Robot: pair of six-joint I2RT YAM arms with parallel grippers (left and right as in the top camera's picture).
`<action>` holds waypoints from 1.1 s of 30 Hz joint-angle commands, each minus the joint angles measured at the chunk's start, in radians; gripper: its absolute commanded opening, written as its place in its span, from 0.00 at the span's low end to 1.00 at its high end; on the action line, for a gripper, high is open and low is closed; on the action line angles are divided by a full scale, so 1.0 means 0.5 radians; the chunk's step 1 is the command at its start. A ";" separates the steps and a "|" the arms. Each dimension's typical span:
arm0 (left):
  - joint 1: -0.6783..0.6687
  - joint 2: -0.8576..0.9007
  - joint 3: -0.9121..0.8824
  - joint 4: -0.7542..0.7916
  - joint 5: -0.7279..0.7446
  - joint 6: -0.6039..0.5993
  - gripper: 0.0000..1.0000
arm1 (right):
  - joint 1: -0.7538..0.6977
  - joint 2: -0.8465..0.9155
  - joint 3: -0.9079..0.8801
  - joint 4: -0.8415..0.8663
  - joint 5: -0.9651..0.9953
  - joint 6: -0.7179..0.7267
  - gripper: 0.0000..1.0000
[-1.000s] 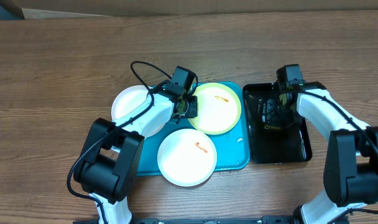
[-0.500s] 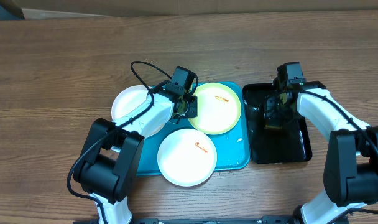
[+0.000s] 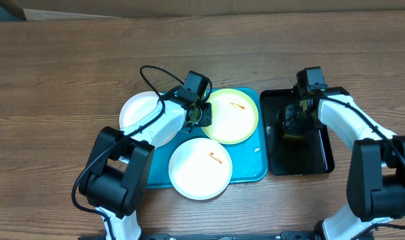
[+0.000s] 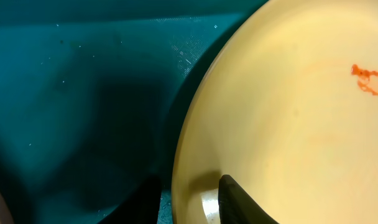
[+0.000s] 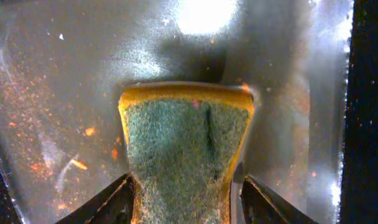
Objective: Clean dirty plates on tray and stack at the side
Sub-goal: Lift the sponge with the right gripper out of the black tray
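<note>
**Q:** Overhead: how far along?
**A:** Nothing is stacked. The yellow-green-rimmed round plate (image 3: 237, 120) and two white round plates (image 3: 200, 168) lie on or overlapping the turquoise rectangular plastic tray (image 3: 252, 167). Orange smears show on two.

**Q:** Left wrist?
**A:** Left gripper (image 4: 190, 186) is open around the yellow-green rim.

**Q:** Right wrist?
**A:** Right gripper (image 5: 186, 180) is open around the green-and-yellow scouring sponge (image 5: 186, 130) in the narrow black tray (image 5: 64, 93). Wiping is apparently not yet begun.

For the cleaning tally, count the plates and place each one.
3. The left white plate overhangs the tray's left edge, partly under the left arm; the yellow-green plate lies back right; the front white plate overhangs its front edge. None looks hidden.
</note>
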 commanded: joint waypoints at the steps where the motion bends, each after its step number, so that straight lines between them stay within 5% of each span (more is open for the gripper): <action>1: -0.013 0.066 0.004 -0.012 -0.023 -0.012 0.34 | -0.006 -0.008 0.024 0.005 -0.019 0.006 0.64; 5: -0.013 0.066 0.004 -0.012 -0.023 -0.012 0.33 | -0.006 -0.009 0.024 0.009 -0.037 -0.001 0.61; 8: -0.013 0.066 0.004 -0.011 -0.022 -0.012 0.34 | -0.006 -0.008 0.024 0.017 -0.048 -0.008 0.37; 13: -0.013 0.066 0.004 -0.012 -0.023 -0.012 0.34 | -0.006 -0.008 0.024 0.018 -0.048 -0.006 0.33; 18: -0.013 0.066 0.004 -0.011 -0.023 -0.012 0.34 | -0.006 -0.008 0.023 0.020 -0.047 -0.006 0.07; 22: -0.013 0.066 0.004 -0.011 -0.023 -0.012 0.34 | -0.006 -0.008 0.023 0.033 -0.047 -0.005 0.11; 25: -0.013 0.066 0.004 -0.012 -0.023 -0.012 0.34 | -0.006 -0.008 0.023 0.031 -0.047 0.002 0.38; 27: -0.013 0.066 0.004 -0.012 -0.023 -0.012 0.34 | -0.006 -0.008 0.022 0.031 -0.047 0.002 0.47; 33: -0.013 0.066 0.004 -0.011 -0.023 -0.012 0.34 | -0.006 -0.008 0.022 0.034 -0.047 0.010 0.48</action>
